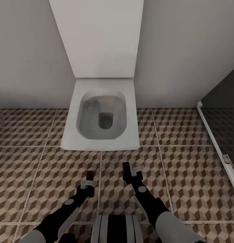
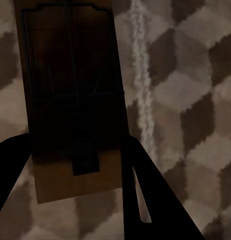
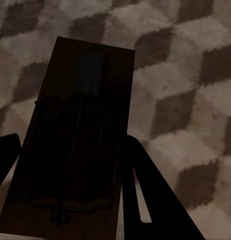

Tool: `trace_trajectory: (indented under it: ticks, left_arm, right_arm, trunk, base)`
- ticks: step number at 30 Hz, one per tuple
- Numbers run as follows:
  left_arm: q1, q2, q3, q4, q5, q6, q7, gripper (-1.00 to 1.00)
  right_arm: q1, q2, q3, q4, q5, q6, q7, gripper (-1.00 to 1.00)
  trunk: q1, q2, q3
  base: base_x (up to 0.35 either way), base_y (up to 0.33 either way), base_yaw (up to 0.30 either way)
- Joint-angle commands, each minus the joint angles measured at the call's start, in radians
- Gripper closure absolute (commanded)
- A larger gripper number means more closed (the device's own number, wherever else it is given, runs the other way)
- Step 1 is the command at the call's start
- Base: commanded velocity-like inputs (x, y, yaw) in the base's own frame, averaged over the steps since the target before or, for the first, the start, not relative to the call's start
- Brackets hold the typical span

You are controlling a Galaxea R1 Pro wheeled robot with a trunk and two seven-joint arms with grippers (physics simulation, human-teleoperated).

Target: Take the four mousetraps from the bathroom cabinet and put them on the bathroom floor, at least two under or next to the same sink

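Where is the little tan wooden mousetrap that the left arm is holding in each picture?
Head view: the flat tan wooden mousetrap sticks out from the left gripper, low and left of middle.
Left wrist view: it sits between the dark fingers.
Right wrist view: here is a second mousetrap, in the right gripper.
Shared landmark: the brown-and-beige cube-patterned tile floor.
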Motion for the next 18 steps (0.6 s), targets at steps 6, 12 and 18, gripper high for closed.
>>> trace_trajectory:
  ticks: [6,12,18]
  left_arm:
    - [-0.001,0.002,-0.007,-0.004,0.010,-0.002,0.009,1.00]
    - [-0.001,0.003,-0.006,-0.007,0.010,-0.003,0.009,1.00]
    - [-0.001,0.019,-0.003,-0.031,0.010,-0.003,0.009,1.00]
  right_arm:
    - [-0.001,0.000,0.003,0.001,0.009,-0.001,-0.008,1.00]
    - [-0.001,0.000,0.003,-0.005,0.009,-0.001,-0.008,1.00]
    - [-0.001,0.000,0.003,-0.006,0.011,-0.001,-0.008,1.00]
  trunk:
    - [0.000,0.000,-0.008]
    - [0.000,0.000,-0.015]
    - [0.000,0.000,-0.022]
  base:
    - [0.000,0.000,0.000]
    - [0.000,0.000,0.000]
    - [0.000,0.000,0.000]
